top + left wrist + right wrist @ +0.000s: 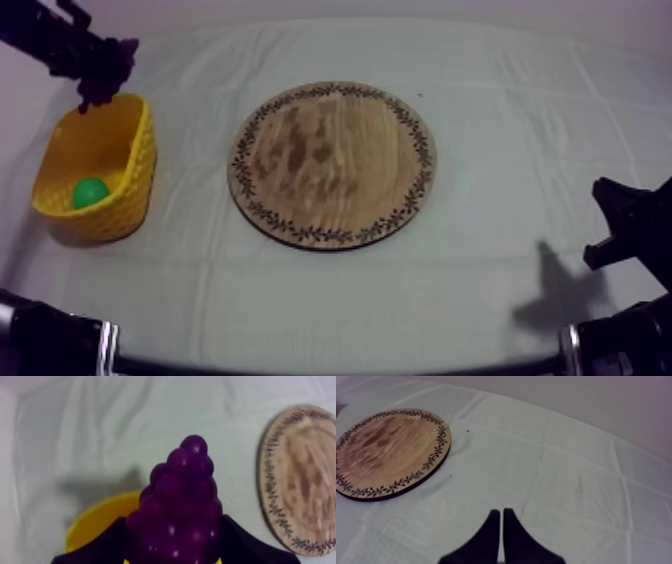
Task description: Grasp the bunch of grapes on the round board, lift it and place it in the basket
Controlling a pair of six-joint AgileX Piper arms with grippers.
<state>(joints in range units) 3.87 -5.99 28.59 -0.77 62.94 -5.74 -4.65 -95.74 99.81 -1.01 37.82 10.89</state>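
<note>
Grapes pinched in left hand, hanging just over far rim of basket at left side of table, well clear of bare board. Shift slightly nearer, to centre over basket's mouth, then lower close to green fruit lying inside before spreading fingers, to avoid a bounce off the rim or a tipped basket. Leave right hand, pressed together on nothing, parked low at right side, apart from board.
</note>
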